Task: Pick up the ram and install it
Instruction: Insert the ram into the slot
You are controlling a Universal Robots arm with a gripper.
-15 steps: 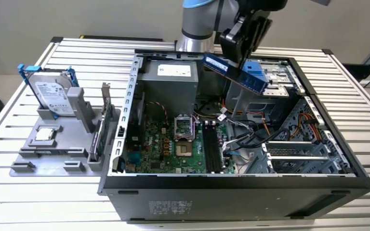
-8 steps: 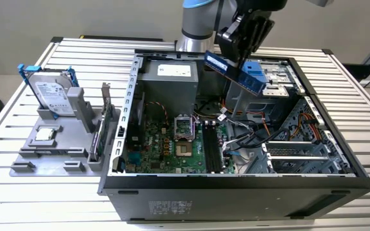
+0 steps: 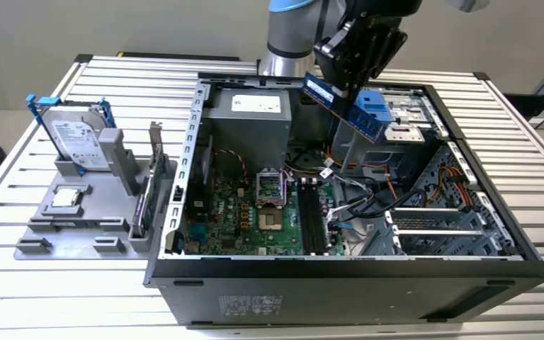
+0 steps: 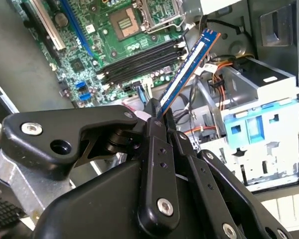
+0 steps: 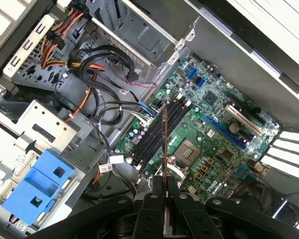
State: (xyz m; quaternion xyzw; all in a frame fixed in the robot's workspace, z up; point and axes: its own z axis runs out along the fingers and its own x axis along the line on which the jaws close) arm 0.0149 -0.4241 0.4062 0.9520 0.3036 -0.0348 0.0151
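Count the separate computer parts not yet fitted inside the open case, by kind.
Ram stick, held in the gripper: 1
Hard drive: 1
Expansion card: 1
Processor: 1
Total: 4

Illumination is bright, even and diffuse, and arrives from above. In the exterior view the white slatted desk (image 3: pixel 26 297) reflects strongly, and the shadows it carries around the black tower computer case (image 3: pixel 348 290) are soft-edged. The case interior is dimmer. The green motherboard (image 3: pixel 253 219) lies in partial shade cast by the side wall.

In the first wrist view the desk slats (image 5: pixel 274 30) are overexposed to near white.

In the second wrist view the black pincer (image 4: pixel 156 115) shows soft highlights on its near links, which are slightly out of focus. The ram (image 4: pixel 189 67), a long narrow blue circuit-board stick clamped in the pincer, is well lit.
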